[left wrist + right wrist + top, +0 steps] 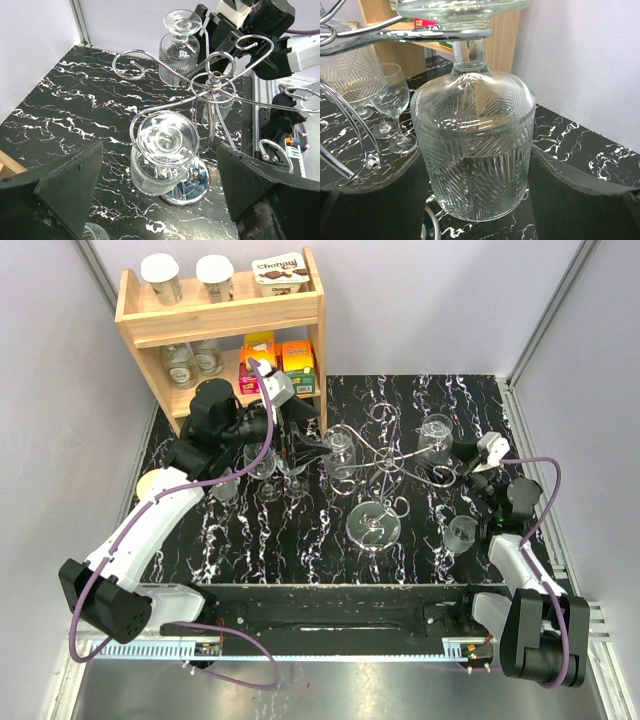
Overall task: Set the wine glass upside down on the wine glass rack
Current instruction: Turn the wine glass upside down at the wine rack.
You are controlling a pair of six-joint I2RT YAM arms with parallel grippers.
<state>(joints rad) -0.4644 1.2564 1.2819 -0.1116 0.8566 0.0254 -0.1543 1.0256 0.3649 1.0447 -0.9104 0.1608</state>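
The right gripper is clasping the wine glass by its bowl, upside down, with the foot sitting over a curled arm at 2 o'clock of the rack, so the wire looks to be carrying it by the stem. The left gripper is hanging wide and empty around a second glass dangling at the rack's 9 o'clock, probably just standing by. Two glasses are hanging on the rack. About three stemmed glasses are standing on the desk at 9 o'clock, and a lone glass is waiting at 4 o'clock.
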